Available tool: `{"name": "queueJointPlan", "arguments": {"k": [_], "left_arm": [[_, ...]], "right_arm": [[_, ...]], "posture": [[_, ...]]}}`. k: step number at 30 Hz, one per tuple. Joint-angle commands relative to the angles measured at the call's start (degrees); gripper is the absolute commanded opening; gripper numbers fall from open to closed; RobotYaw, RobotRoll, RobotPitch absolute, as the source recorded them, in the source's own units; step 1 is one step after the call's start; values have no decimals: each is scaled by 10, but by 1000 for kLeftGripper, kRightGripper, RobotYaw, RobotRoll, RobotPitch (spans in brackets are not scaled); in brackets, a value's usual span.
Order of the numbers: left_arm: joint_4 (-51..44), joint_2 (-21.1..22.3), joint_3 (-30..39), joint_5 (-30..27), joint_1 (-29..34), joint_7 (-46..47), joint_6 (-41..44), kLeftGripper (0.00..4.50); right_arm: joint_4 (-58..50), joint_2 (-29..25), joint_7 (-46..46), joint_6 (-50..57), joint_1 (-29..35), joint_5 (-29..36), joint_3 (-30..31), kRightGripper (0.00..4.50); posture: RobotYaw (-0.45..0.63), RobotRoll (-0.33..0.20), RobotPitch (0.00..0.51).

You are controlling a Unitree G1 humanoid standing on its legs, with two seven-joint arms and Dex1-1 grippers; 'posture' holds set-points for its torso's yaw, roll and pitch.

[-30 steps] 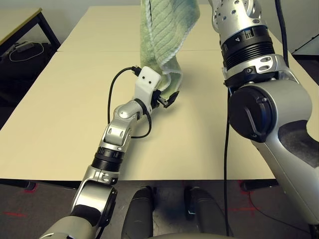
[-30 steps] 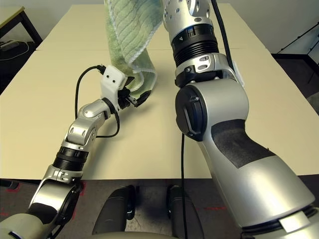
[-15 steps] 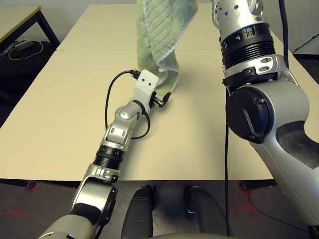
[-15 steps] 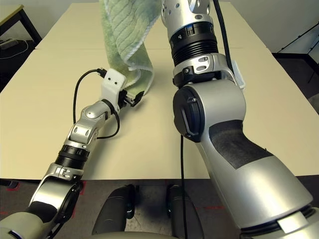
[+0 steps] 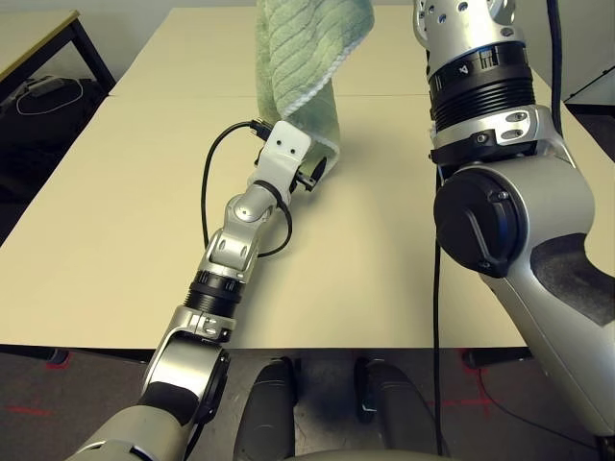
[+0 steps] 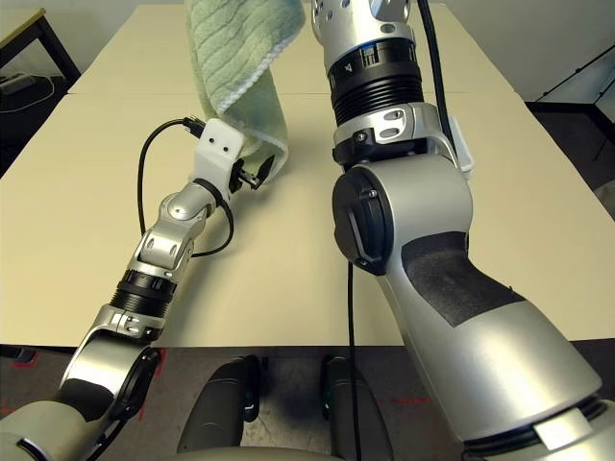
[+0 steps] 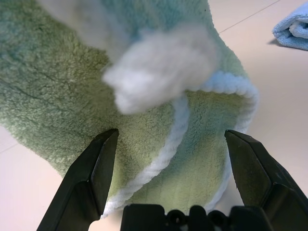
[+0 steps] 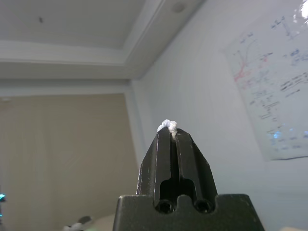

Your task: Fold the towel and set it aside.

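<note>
Vertically hung towel [image 5: 303,67], long axis upright; right gripper [image 8: 172,132] clamps edge; left gripper [image 7: 175,144] spread wide, empty.

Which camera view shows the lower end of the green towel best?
The left wrist view: the towel hangs close, with its white edging, between the open fingers of the left gripper. The eye views show it smaller, partly behind that gripper. The right wrist view shows a white bit pinched in the shut right gripper.
</note>
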Motion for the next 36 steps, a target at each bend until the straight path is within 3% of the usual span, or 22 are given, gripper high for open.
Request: {"name": "queueJointPlan", "arguments": {"k": [1, 11, 12, 15, 24, 36], "left_arm": [[13, 7, -1, 11, 6, 4, -11, 4500], [38, 19, 4, 27, -7, 28, -26, 4500], [40, 20, 6, 26, -8, 29, -26, 4328], [41, 19, 9, 23, -8, 32, -24, 3539], [45, 21, 10, 26, -10, 37, -21, 65], [11, 30, 23, 8, 9, 15, -11, 65]], "right_arm": [[-39, -3, 11, 21, -3, 27, -7, 21], [-82, 4, -3, 49, 14, 43, 0, 21], [-84, 4, -5, 50, 15, 44, 1, 4], [-88, 5, -8, 50, 20, 43, 4, 0], [-88, 3, -11, 51, 22, 45, 6, 0], [-35, -19, -3, 29, 24, 24, 3, 0]], "posture": [[128, 0, 139], [128, 0, 139], [128, 0, 139], [127, 0, 139], [127, 0, 140], [128, 0, 143]]}}
